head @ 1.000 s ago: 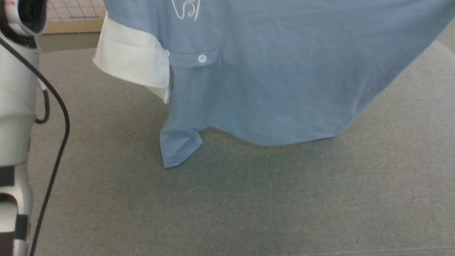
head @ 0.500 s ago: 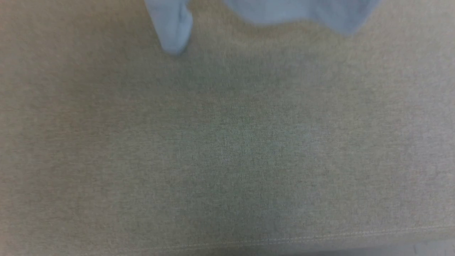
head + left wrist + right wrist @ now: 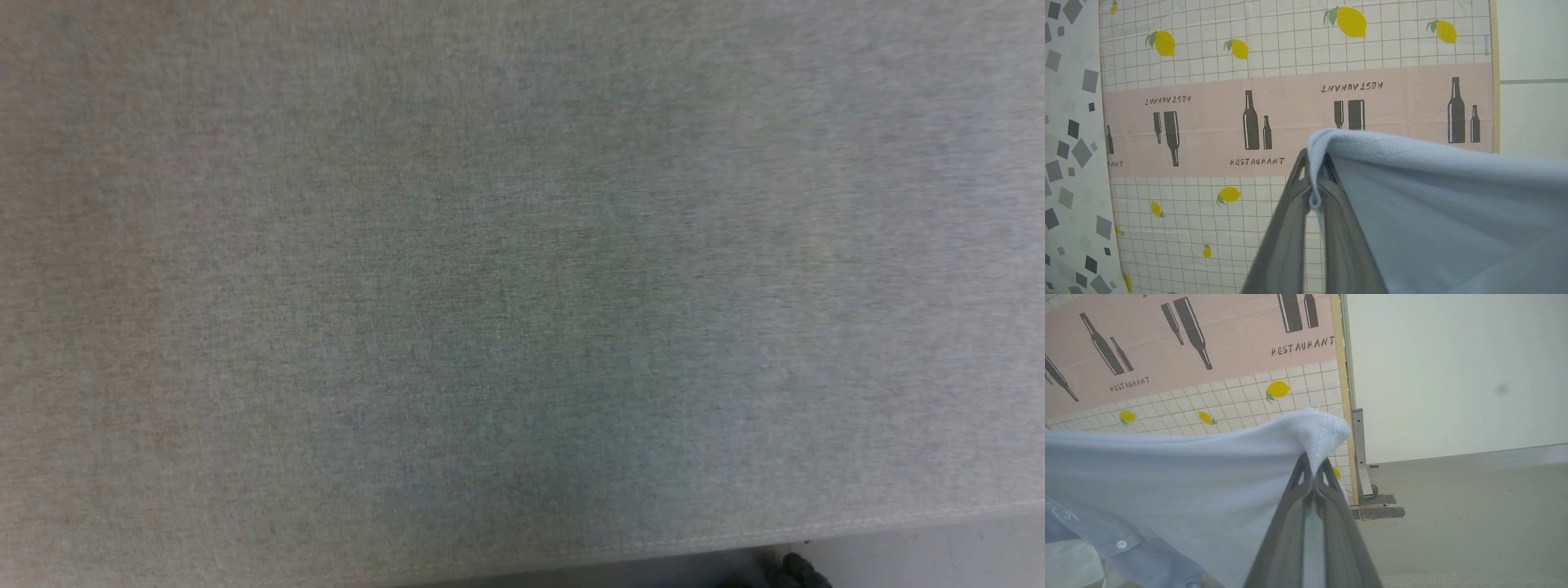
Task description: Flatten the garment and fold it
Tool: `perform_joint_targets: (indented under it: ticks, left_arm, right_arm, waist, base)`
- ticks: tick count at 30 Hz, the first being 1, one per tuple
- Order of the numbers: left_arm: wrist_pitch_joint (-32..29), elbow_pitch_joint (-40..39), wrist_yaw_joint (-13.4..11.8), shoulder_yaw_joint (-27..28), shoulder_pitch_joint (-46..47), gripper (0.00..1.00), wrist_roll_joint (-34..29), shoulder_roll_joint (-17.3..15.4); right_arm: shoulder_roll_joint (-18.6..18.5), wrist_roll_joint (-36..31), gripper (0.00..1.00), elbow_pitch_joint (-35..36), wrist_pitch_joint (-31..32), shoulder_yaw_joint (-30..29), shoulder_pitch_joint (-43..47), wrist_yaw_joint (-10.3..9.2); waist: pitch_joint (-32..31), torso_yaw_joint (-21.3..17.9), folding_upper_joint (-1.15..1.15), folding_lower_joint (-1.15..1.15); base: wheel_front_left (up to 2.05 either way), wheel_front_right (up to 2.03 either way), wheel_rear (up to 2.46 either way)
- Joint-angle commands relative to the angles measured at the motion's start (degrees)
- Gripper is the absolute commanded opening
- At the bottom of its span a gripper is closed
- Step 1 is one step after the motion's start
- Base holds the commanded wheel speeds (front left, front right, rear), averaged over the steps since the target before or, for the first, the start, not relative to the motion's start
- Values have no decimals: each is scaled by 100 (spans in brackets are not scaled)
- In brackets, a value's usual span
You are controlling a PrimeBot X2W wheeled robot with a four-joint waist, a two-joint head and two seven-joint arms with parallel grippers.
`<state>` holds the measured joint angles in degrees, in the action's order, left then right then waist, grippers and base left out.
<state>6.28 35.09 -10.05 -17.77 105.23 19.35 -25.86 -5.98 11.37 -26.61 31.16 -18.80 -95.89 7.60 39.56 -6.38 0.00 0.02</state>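
Blue pique-knit garment, hem corners pinched: left pincer, right pincer.

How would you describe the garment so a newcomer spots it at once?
In front of the backdrop printed with lemons and bottles, the left gripper and right gripper each pinch an edge of the garment, a light blue knit shirt. Its white button and white cursive logo set it apart from the grey cloth surface.
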Motion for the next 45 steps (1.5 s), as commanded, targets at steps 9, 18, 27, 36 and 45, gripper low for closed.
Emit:
perform_joint_targets:
  ticks: [9,18,27,36,45]
  left_arm:
    - [685,428,286,161,-1520,0,559,312]
    - [865,136,541,348,-4332,0,954,434]
    - [724,-677,450,445,-7648,0,1489,638]
    - [-457,-1460,380,385,-10043,0,2295,646]
    - [-1730,-2256,-103,359,-11245,0,2697,306]
  right_arm:
    - [-600,1012,0,62,-301,738,1638,-11]
    - [-802,2182,0,564,-730,1380,4555,-11]
    - [-796,2584,0,998,-964,1491,7214,-11]
    - [-870,2401,0,1386,-829,1196,8901,-11]
    - [-918,2043,0,1905,54,1013,9991,-11]
  waist:
    - [-453,570,0,-2]
    - [-2005,795,0,-2]
    - [-3033,818,0,-2]
    - [-3510,780,0,-2]
    - [-3708,691,0,-2]
  base:
    - [0,0,0]
    - [0,0,0]
    - [0,0,0]
    - [0,0,0]
    - [0,0,0]
